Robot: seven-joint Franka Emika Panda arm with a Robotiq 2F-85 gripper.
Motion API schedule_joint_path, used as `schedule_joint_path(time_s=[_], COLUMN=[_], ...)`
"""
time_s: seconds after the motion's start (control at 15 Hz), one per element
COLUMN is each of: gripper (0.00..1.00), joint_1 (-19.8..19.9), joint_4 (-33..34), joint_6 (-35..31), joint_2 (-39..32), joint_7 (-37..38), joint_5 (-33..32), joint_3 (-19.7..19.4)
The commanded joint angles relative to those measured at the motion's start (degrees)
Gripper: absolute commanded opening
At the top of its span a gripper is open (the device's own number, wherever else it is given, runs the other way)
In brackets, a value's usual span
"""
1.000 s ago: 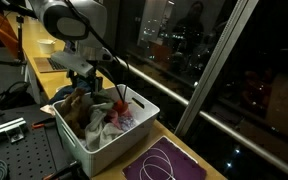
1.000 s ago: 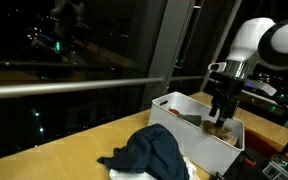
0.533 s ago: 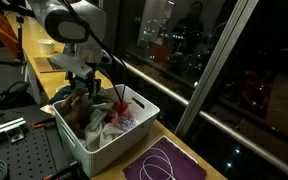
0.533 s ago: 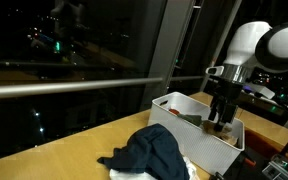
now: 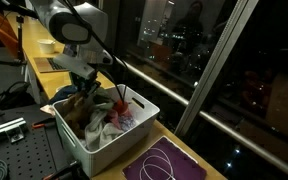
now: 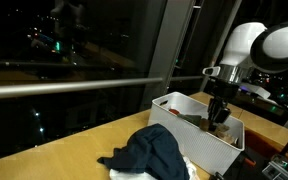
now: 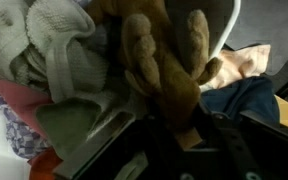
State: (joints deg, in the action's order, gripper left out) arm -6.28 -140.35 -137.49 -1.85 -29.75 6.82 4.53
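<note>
Arm (image 5: 68, 22) was bent over at the elbow with the wrist pointing straight down, and the gripper (image 5: 85, 90) was sunk among the clothes in the white bin (image 5: 106, 150). In the wrist view a brown plush toy (image 7: 164, 75) reached down to the dark fingers; could not tell whether they were clamped on it or merely around it. The brown plush toy lay on top of the pile, with a pale knit (image 7: 59, 45) beside it. The bin stood on a wooden counter (image 6: 69, 158) — 1 dark blue garment (image 6: 154, 150) just beside it, a purple mat (image 5: 166, 163) at the other end. Dark window glass (image 5: 219, 55) ran behind.
</note>
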Motion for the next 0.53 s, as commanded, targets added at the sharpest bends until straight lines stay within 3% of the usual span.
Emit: schedule_joint_path(time_s=[0.0, 0.13, 0.47], gripper=[0.07, 0.01, 0.05], joint_1=[0.42, 0.8, 2.12], joint_4=[2.25, 3.13, 9.73], joint_6=[0.76, 1.87, 8.73], joint_2=[-1.07, 0.29, 6.85], joint_7=[-0.2, -0.28, -0.26], joint_5=[1.12, 0.67, -0.04], joint_3=[0.86, 0.57, -0.69])
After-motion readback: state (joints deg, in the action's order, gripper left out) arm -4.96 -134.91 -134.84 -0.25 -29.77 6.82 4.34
